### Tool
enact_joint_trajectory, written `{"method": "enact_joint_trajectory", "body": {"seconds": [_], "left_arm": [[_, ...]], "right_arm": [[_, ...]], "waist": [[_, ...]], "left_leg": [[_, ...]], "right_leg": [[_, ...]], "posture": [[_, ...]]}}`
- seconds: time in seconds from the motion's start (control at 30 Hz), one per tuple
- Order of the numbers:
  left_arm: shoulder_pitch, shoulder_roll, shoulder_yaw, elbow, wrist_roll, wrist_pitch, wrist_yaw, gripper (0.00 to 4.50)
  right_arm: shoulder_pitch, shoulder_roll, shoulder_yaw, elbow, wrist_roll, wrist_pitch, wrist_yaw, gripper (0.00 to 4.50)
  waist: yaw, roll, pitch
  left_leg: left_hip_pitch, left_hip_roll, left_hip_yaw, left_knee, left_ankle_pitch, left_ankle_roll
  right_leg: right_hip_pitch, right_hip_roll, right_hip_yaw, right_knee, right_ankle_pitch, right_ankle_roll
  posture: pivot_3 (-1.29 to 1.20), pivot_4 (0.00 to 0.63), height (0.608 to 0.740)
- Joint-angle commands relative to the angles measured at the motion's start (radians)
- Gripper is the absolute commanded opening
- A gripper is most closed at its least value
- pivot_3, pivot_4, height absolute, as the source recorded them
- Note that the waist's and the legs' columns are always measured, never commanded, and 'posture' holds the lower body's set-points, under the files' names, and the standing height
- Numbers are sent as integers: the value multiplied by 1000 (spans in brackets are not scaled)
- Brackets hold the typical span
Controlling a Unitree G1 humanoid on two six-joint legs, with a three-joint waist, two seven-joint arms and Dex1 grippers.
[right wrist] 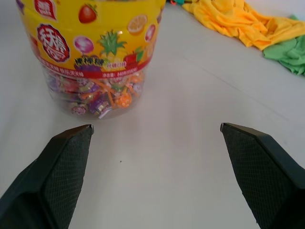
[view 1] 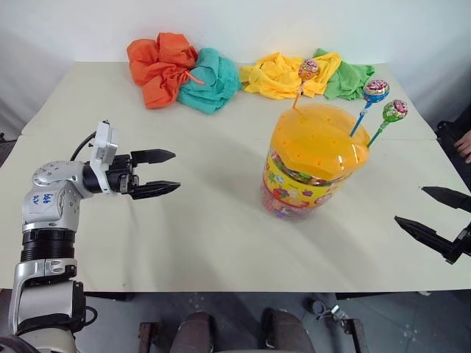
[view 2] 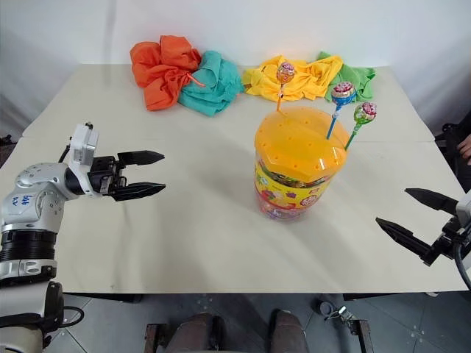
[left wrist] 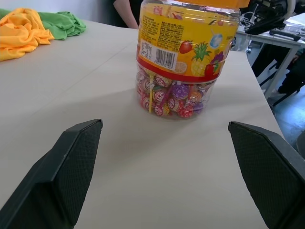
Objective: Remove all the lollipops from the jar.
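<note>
Beige counter [view 1: 184, 243] is carrying one jar [view 1: 313, 165] sprouting three lollipops [view 1: 374, 91]; your left pincer [view 1: 156, 173] and right pincer [view 1: 434, 213] are gaping, seemingly empty.

The jar's [left wrist: 188, 52] orange lid is cut off in both wrist views; a person's arm [view 1: 464, 143] is cropped at the right edge.

The right gripper [right wrist: 155, 171] has its two black fingers [right wrist: 57, 176] spread wide apart with nothing between them. The jar [right wrist: 90, 43] stands upright on the table [right wrist: 190, 90] at 11 o'clock, wrapped sweets [right wrist: 100, 98] visible below its yellow label. Yellow cloth [right wrist: 243, 24] and green cloth [right wrist: 290, 52] lie at 2 o'clock.
</note>
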Motion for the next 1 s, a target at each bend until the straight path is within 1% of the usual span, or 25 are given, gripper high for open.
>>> {"method": "enact_joint_trajectory", "body": {"seconds": [0.03, 0.13, 0.17, 0.3, 0.4, 0.47, 0.5, 0.57, 0.67, 0.73, 0.8, 0.9, 1.0], "left_arm": [[-2, 17, 18, -29, -23, -5, -1, 4500], [-17, 14, 13, -19, -3, 14, 54, 4500], [-24, 19, 3, -17, 3, 49, 74, 4500], [-37, 43, -39, -18, 57, 83, 128, 4500], [-75, 33, -21, -11, 20, 77, 109, 4500], [-129, 11, -6, 16, -6, 54, 92, 4500], [-165, 0, -18, 40, 2, 47, 88, 4500], [-249, -39, -47, 95, 16, 18, 66, 4500], [-328, -84, -67, 149, 21, 1, 35, 4500], [-424, -159, -95, 218, 32, -33, 19, 4500], [-492, -213, -113, 275, 42, -62, 3, 4500], [-591, -278, -122, 389, 64, -78, 22, 4500], [-678, -331, -121, 494, 87, -100, 61, 4500]], "right_arm": [[-18, -9, -15, -1, 3, -23, -2, 4467], [-23, -6, -16, -4, 1, -20, -4, 4467], [-24, -5, -16, -5, 0, -21, -6, 4467], [-20, -3, -26, -21, 4, -15, -9, 4467], [-24, -3, -48, -50, 36, 8, -17, 4467], [-27, -6, -60, -73, 58, 24, -26, 4467], [-31, -7, -62, -85, 69, 32, -32, 4467], [-46, -6, -67, -119, 104, 55, -53, 4467], [-51, -4, -72, -166, 134, 85, -88, 4467], [-47, -3, -93, -232, 180, 127, -129, 4467], [-36, 1, -125, -297, 238, 171, -171, 4467], [-6, 11, -182, -385, 316, 221, -230, 4467], [30, 27, -207, -438, 340, 240, -275, 4467]], "waist": [[-1, 0, 0], [-1, 0, 0], [0, 0, 0], [0, 0, 0], [1, 0, 0], [2, 0, 0], [3, 0, 0], [5, 0, 0], [2, 0, 0], [3, 0, 0], [7, -1, 1], [7, -1, 1], [6, -1, 1]], "left_leg": [[0, 0, 0, 0, 0, 0], [0, 0, 0, 0, 0, 0], [0, 0, 0, 0, 0, 0], [0, 0, 0, 1, 0, 0], [0, 0, 0, 2, 0, 0], [-1, 0, -1, 3, 0, 0], [-2, 0, -1, 5, 0, 0], [-2, 0, -1, 7, 0, 0], [-3, 0, -2, 10, 0, 1], [-3, 0, -2, 10, 0, 1], [-4, 0, -2, 11, 0, 1], [-6, 0, -3, 12, -1, 2], [-7, 0, -3, 12, -1, 2]], "right_leg": [[0, 0, 0, 0, 0, 0], [0, 0, 0, 0, 0, 0], [0, 0, 0, 0, 0, 0], [0, 0, 0, 1, 0, 0], [0, 0, 0, 1, 0, 0], [0, 0, 0, 2, 0, 0], [0, 0, 0, 2, 0, 0], [0, 0, 0, 3, 0, 0], [1, 0, 0, 3, 0, 1], [0, 0, 0, 4, 0, 1], [0, 0, -1, 4, 1, 1], [-1, 0, -1, 4, 1, 1], [-1, 0, -2, 3, 1, 1]], "posture": [[0, 150, 740], [0, 150, 740], [0, 150, 740], [0, 150, 740], [0, 150, 740], [0, 150, 740], [0, 150, 740], [0, 150, 740], [0, 150, 740], [0, 150, 740], [0, 150, 740], [0, 150, 740], [0, 150, 740]]}}
